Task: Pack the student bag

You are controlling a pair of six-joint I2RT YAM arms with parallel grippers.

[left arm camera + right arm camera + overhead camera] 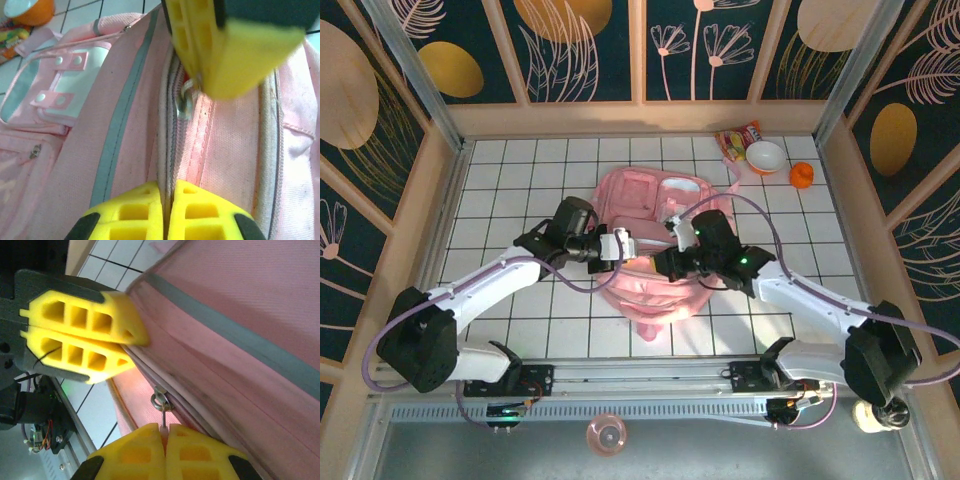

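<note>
The student bag (645, 205), a big pink backpack, lies in the middle of the tiled table. Both grippers meet over its near half. My left gripper (166, 187) is shut on the fabric along the bag's (125, 150) closed zip line. My right gripper (165, 427) is shut on the small zip pull (163, 417), which hangs from the metal slider ring (160, 401). In the left wrist view the right gripper (202, 82) comes in from above at the slider (185, 102). In the right wrist view the left gripper (136, 351) pinches the zip edge at the upper left.
A snack packet (738, 138), a white bowl (765, 156) and an orange cup (802, 175) sit at the far right corner. Wooden walls ring the table. A pink round thing (607, 435) lies in front of the base rail.
</note>
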